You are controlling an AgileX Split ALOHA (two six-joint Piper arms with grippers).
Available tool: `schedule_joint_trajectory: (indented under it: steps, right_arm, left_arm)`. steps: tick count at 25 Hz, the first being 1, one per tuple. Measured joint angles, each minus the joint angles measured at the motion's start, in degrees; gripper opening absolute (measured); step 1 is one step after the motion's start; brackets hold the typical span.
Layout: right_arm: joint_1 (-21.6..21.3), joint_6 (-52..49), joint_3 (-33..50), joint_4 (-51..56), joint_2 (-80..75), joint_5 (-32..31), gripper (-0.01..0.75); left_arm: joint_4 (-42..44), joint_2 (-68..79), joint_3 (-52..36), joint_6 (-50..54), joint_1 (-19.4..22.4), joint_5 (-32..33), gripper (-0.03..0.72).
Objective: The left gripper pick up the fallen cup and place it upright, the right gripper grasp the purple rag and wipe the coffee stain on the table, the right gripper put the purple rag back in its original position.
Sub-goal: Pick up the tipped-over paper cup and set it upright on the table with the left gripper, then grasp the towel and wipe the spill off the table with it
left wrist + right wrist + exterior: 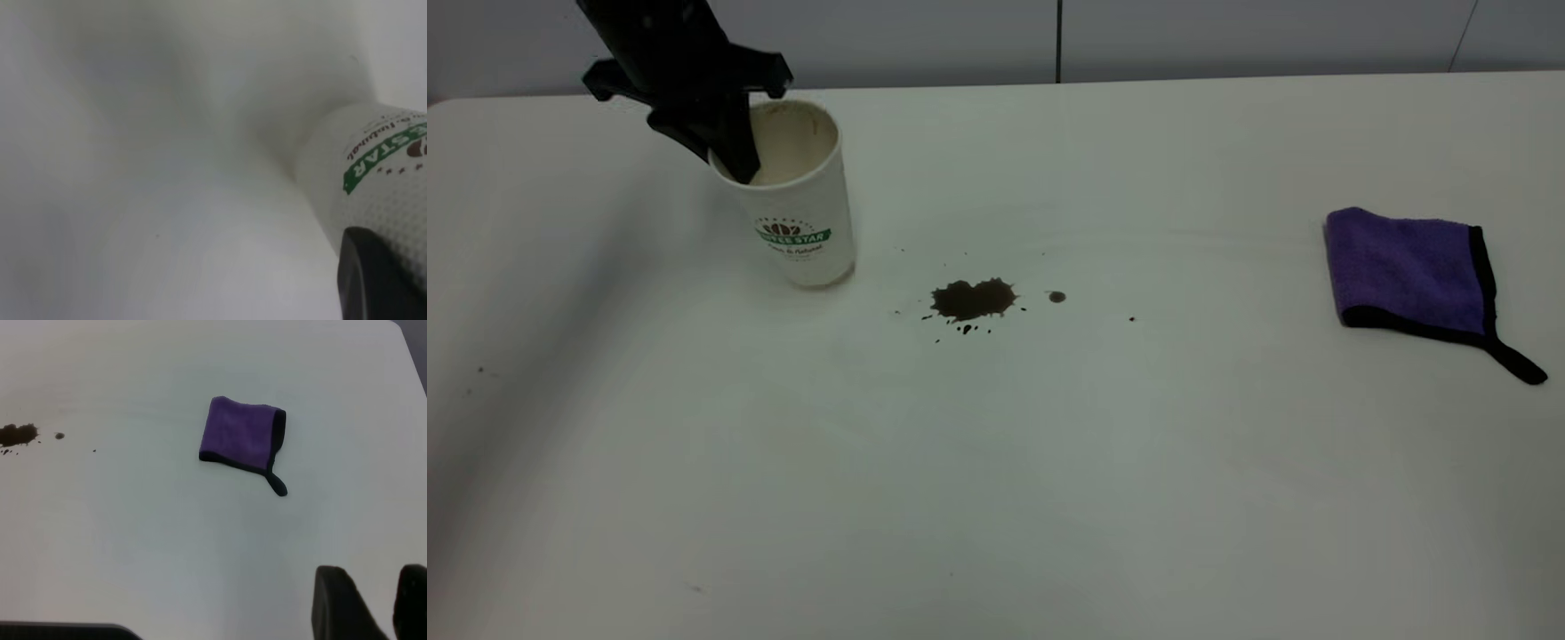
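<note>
The white cup stands upright on the table at the back left, its green logo facing the front. My left gripper comes down from above and is shut on the cup's rim, with one finger inside the cream mouth and the other outside. In the left wrist view the cup wall fills the space beside one black finger. The coffee stain lies right of the cup. The purple rag lies flat at the far right. My right gripper hovers high, well clear of the rag, fingers close together and empty.
Small splatter dots lie around and to the right of the stain. A grey wall runs behind the table's far edge. The table's rounded corner shows beyond the rag in the right wrist view.
</note>
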State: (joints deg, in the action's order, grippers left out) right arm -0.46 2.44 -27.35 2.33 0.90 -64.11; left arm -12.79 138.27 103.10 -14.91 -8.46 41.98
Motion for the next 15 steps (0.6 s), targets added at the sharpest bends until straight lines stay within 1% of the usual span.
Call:
schedule_joint_trajectory:
  steps: [3,4,7,9,11,12,13,15]
  right_arm:
    - [0.00,0.00,0.00,0.00,0.00,0.00,0.240]
    - [0.00,0.00,0.00,0.00,0.00,0.00,0.240]
    - [0.00,0.00,0.00,0.00,0.00,0.00,0.240]
    - [0.00,0.00,0.00,0.00,0.00,0.00,0.240]
    - [0.00,0.00,0.00,0.00,0.00,0.00,0.240]
    - [0.00,0.00,0.00,0.00,0.00,0.00,0.240]
    - [0.00,0.00,0.00,0.00,0.00,0.00,0.240]
    - [0.00,0.00,0.00,0.00,0.00,0.00,0.240]
  left_arm:
    - [-1.11,0.93,0.00,-0.14,0.00,-0.79,0.104]
    - [-1.60,1.00,0.00,-0.14,0.00,-0.99,0.150]
    - [-2.77,0.51,0.06,-0.56,0.00,-0.93,0.343]
    - [-2.76,-0.94,0.06,-1.21,0.00,-0.30,0.511]
    - [-2.78,-4.55,0.17,-1.40,0.00,1.67,0.646]
    - [-2.78,-6.95,0.48,-1.46,0.00,3.39,0.686]
    - [-2.71,-9.18,0.83,-1.46,0.00,5.04,0.706]
    - [-2.10,-14.97,1.59,-1.58,0.00,9.38,0.712]
